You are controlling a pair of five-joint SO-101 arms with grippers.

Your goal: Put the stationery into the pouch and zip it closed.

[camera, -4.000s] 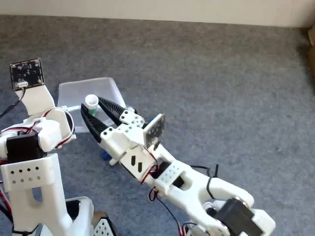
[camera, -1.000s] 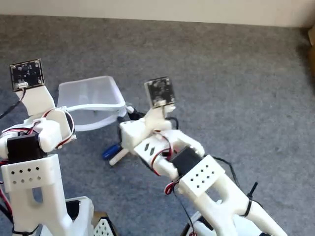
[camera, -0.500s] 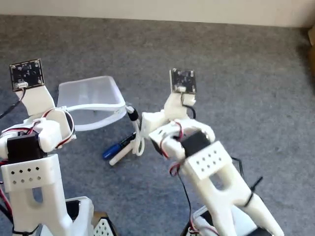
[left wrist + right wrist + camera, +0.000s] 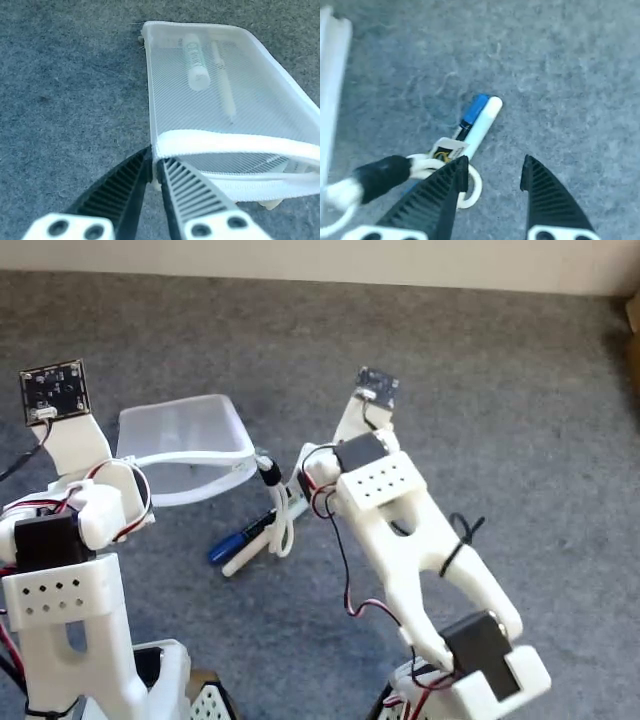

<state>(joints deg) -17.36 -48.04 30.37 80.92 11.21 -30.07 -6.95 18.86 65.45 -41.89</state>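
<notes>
The translucent white pouch lies open on the grey carpet, and my left gripper is shut on its rim. Inside the pouch lie a white tube and a thin white pen. A blue-capped pen and a white marker lie side by side on the carpet, just beyond my open right gripper, which holds nothing. In the high view the blue-capped pen and white marker sit in front of the pouch, beside the right arm.
A white cord loop with a black end lies next to the pens, below my right gripper's one fingertip. The pouch's rim stands close by. Open carpet stretches to the right.
Four seconds ago my right gripper held a white tube over the pouch. It has since drawn back, swung round and now hangs open over the pens. The left arm kept still.
</notes>
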